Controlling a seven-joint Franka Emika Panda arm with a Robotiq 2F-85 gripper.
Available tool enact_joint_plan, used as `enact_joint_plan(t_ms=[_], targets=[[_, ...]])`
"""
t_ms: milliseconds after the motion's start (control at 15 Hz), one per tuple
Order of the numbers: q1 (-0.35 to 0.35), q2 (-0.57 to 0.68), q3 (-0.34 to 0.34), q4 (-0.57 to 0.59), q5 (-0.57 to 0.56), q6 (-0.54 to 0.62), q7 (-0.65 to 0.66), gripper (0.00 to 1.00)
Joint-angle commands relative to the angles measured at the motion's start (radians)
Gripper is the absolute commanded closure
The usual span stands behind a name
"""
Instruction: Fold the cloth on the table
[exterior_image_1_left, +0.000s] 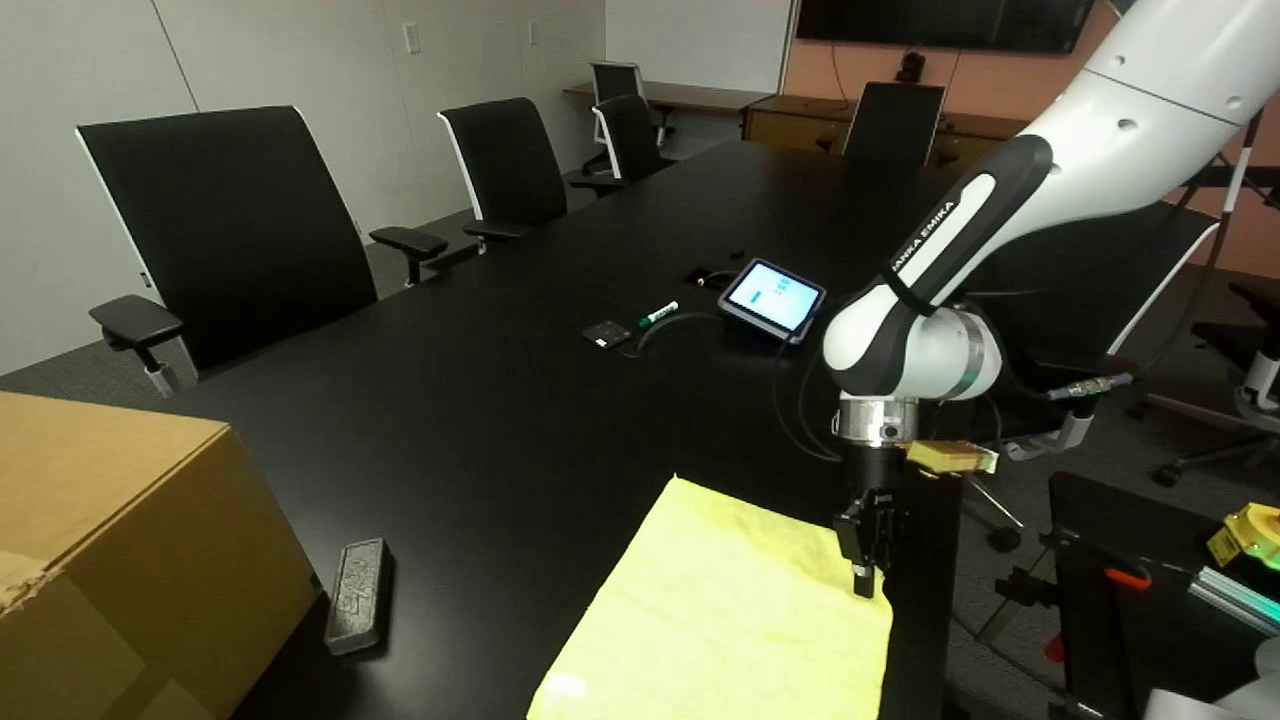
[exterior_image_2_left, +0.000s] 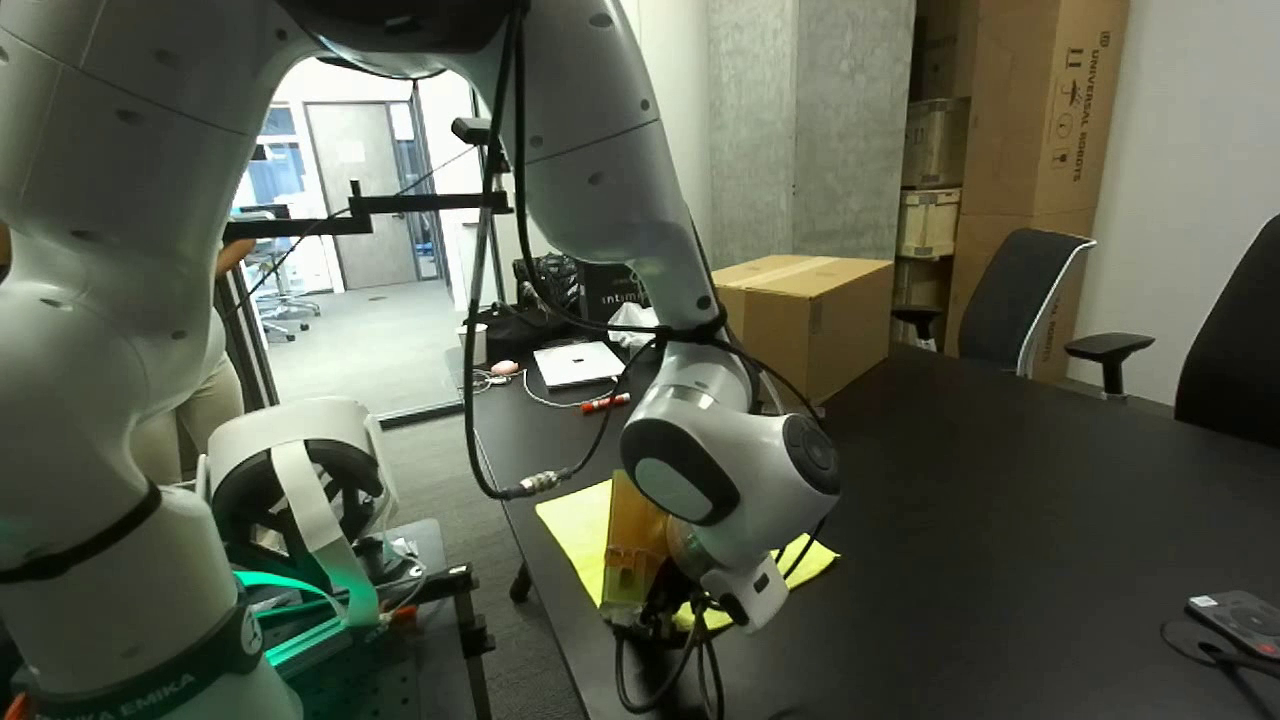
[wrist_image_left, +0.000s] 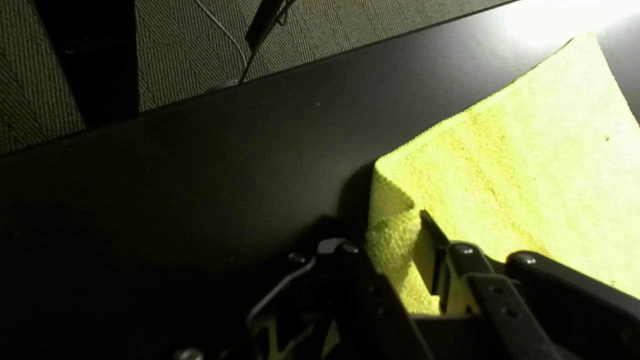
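Note:
The pale yellow cloth (exterior_image_1_left: 720, 620) lies mostly flat on the black table (exterior_image_1_left: 480, 440), near its edge. In the other exterior view the cloth (exterior_image_2_left: 575, 530) is partly hidden behind the arm. My gripper (exterior_image_1_left: 868, 575) points down at one corner of the cloth. In the wrist view the gripper (wrist_image_left: 392, 227) straddles that corner of the cloth (wrist_image_left: 540, 145), which is bunched into a raised fold between the fingers. The fingers stand somewhat apart, with the fold between them. The left finger is dark, so I cannot tell whether they grip it.
A cardboard box (exterior_image_1_left: 190, 560) and a dark eraser (exterior_image_1_left: 358, 595) stand to the left of the cloth in the first exterior view. A tablet (exterior_image_1_left: 772, 298), a green marker (exterior_image_1_left: 658, 314) and a small black device (exterior_image_1_left: 605, 334) with cables lie farther along. The table's edge (wrist_image_left: 300, 65) runs close to the gripper. Chairs (exterior_image_1_left: 230, 220) line the table.

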Motion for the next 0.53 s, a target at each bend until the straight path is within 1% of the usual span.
enact_joint_plan(t_ms=[0,67,133,333,467], targets=[[0.02,0.009,-0.017,0.008,-0.001,0.009,0.024,0.91],[0.019,0.01,-0.018,0.009,-0.001,0.01,0.026,0.95],[0.019,0.008,-0.02,0.008,-0.003,0.008,0.028,0.96],[0.015,-0.01,-0.027,0.001,-0.006,0.0,0.035,0.92],[0.017,-0.03,-0.034,-0.004,-0.016,-0.006,0.036,0.91]])
